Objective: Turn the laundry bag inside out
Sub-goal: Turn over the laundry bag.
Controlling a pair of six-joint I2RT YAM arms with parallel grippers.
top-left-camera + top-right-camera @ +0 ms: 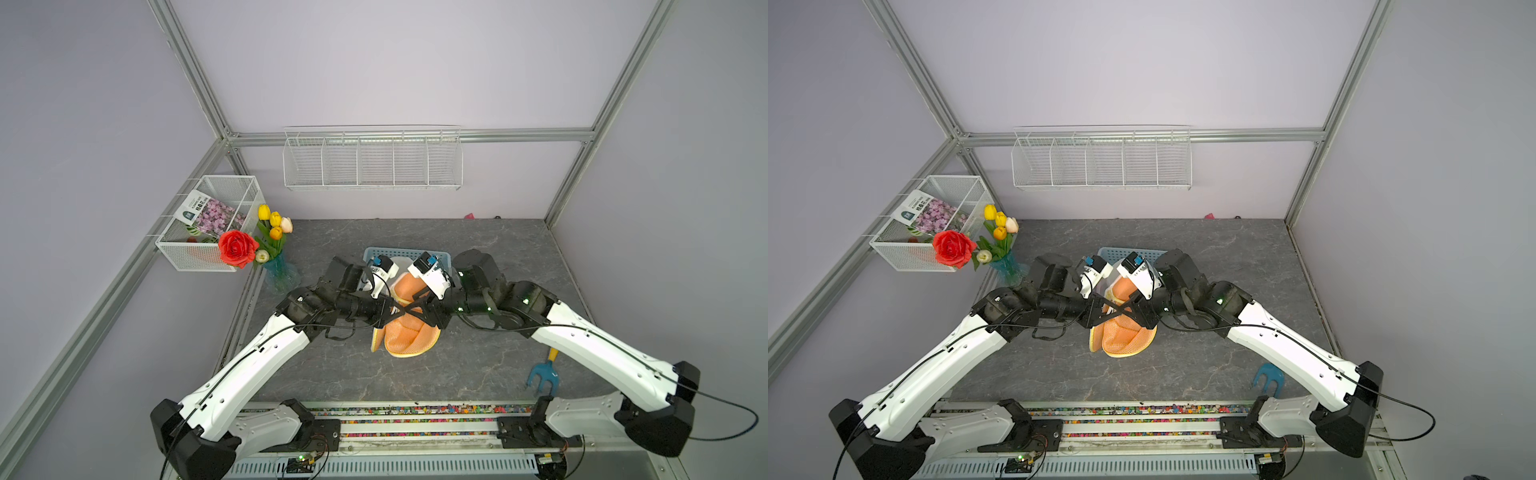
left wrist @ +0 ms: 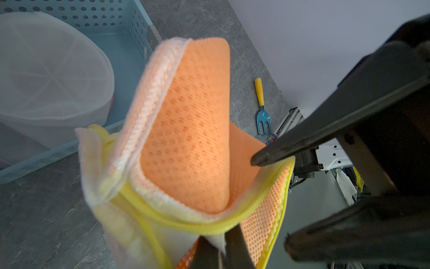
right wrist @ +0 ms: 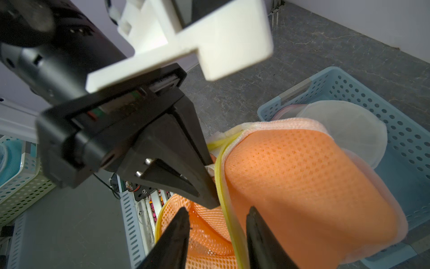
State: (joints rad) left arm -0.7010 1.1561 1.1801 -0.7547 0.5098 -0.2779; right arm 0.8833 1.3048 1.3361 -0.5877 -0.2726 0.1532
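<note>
Both top views show the laundry bag (image 1: 409, 336) in the middle of the grey marbled table (image 1: 457, 374), between the crossed arms. It is orange honeycomb mesh folded into a soft tongue, with a yellow zip rim and a pale fuzzy seam. At its twelve o'clock sits a perforated blue plastic basket (image 1: 399, 252) holding a round white gauze pouch (image 2: 46, 76). At four o'clock lies a yellow-handled blue garden fork (image 1: 544, 374). The left gripper (image 2: 223, 242) is clenched on the bag's pale edge. The right gripper (image 3: 217, 216) stands partly apart, astride the yellow rim, one fingertip (image 2: 256, 160) touching it.
</note>
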